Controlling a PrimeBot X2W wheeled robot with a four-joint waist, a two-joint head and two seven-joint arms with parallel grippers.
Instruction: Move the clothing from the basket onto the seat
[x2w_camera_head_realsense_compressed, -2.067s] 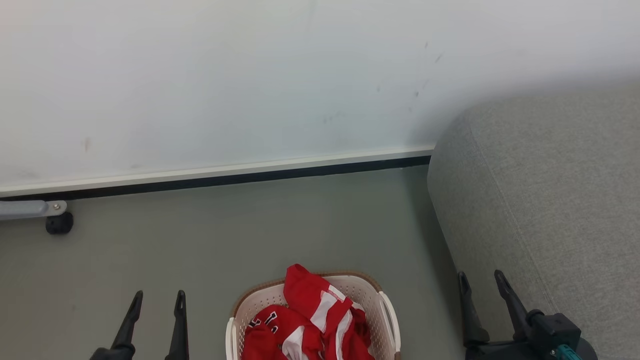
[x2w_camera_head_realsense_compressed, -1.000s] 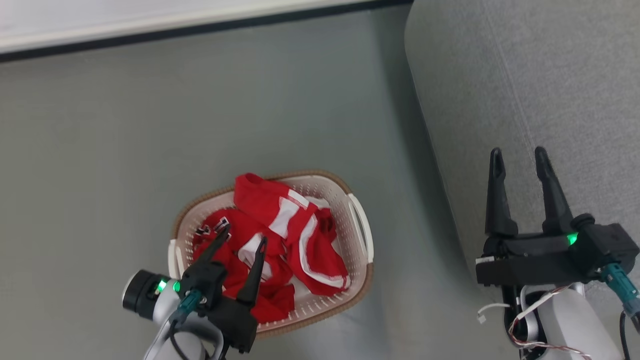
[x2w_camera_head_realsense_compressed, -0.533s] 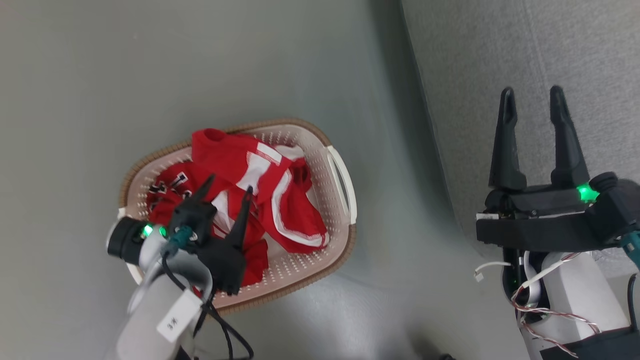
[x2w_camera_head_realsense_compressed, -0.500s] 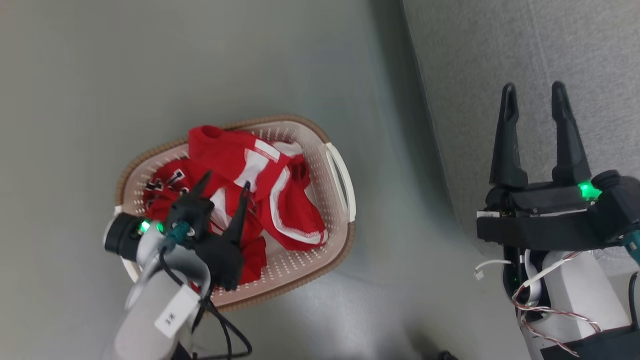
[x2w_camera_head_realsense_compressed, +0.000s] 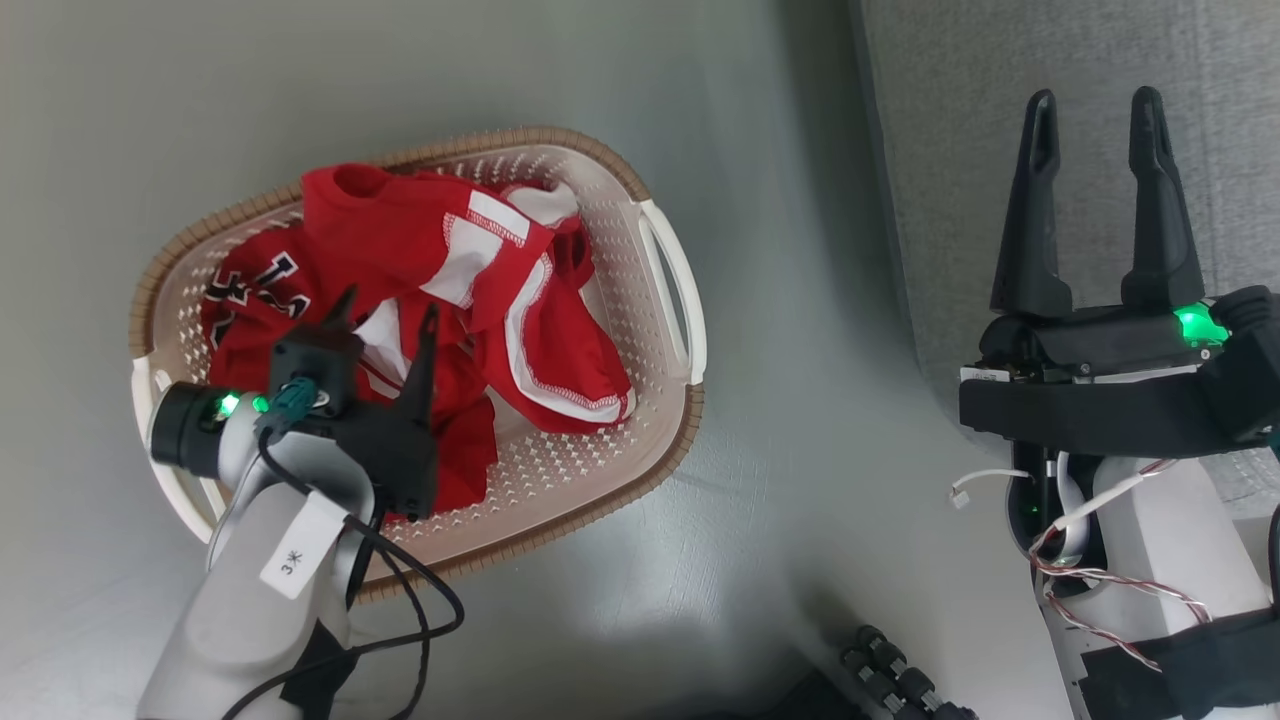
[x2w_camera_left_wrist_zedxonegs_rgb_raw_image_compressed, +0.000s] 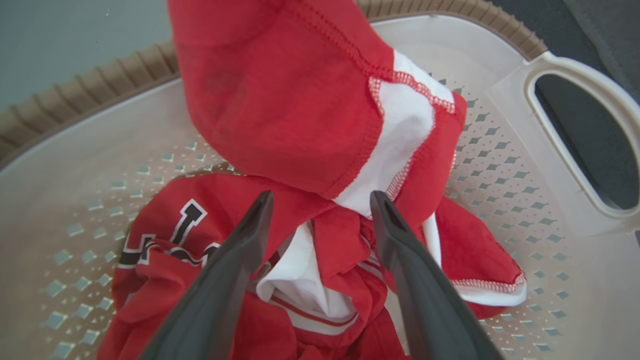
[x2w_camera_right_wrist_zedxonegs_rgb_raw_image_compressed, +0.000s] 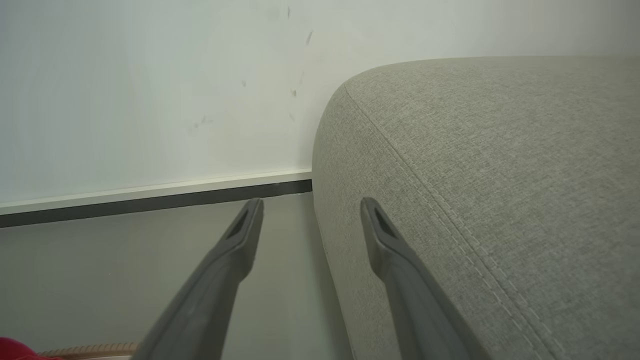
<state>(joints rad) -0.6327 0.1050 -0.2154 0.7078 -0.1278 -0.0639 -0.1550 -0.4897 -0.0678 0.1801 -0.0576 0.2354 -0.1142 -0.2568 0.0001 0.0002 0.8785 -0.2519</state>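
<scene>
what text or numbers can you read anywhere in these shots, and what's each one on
"3", followed by a small star-like mark I cannot make out: on the white tag on the left forearm.
Dark, white-outlined lettering on the red jersey: crumpled and folded, only fragments show, not readable.
No writing on the basket or the sofa.

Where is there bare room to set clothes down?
The light grey fabric sofa by the right gripper is bare, as is grey floor between it and the cream perforated basket. Red-and-white clothing crowds the basket under the left gripper.
</scene>
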